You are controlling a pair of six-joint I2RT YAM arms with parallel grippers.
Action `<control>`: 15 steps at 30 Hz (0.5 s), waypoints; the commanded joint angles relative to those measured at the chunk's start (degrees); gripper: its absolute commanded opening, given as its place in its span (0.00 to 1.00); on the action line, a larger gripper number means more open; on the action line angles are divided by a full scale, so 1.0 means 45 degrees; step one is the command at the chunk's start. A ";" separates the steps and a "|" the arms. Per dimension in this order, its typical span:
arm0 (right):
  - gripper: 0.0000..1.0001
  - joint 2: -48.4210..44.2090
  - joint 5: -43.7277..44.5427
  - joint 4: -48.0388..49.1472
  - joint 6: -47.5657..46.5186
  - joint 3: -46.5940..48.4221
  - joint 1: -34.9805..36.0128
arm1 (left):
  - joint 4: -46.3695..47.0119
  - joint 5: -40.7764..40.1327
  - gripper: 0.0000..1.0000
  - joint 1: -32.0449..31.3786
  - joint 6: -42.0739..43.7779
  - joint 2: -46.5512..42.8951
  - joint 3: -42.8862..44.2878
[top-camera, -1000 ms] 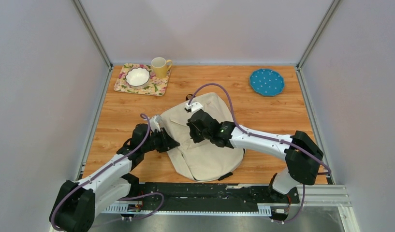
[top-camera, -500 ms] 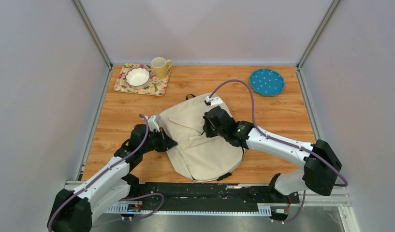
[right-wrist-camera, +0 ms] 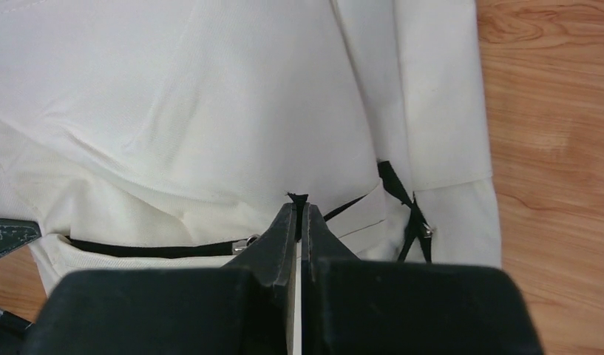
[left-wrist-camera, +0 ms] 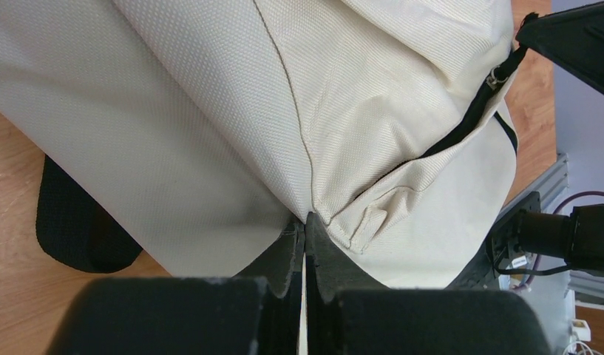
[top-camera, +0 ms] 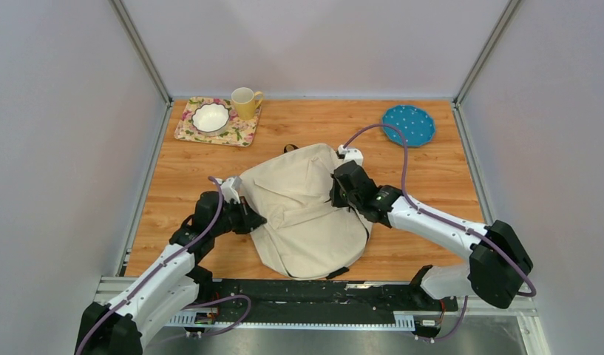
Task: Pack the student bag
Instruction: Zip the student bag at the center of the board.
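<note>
Being clamped at its edge by the left gripper and at its black tab by the right gripper, the student bag was judged mid-zip, needing a steady pull.

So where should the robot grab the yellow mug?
Probably the rim, coming straight down from above. The mug stands upright with its open mouth facing up, and its small handle sticks out to the right, which looks harder to pinch. Right now the left tool and right tool are both shut on the bag.
</note>
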 commanded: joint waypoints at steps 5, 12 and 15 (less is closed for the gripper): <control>0.00 -0.0425 0.0981 0.0182 0.0028 -0.0553 -0.1225 | -0.0553 0.0147 0.00 0.0503 0.0638 -0.0128 0.0472; 0.00 -0.0270 0.0904 0.0240 0.0204 -0.1256 -0.2086 | -0.0358 0.0751 0.00 0.0777 0.0696 -0.0031 0.0511; 0.00 -0.0230 0.0923 0.0377 0.0340 -0.1510 -0.2379 | -0.0299 0.0948 0.00 0.0836 0.0755 0.0048 0.0569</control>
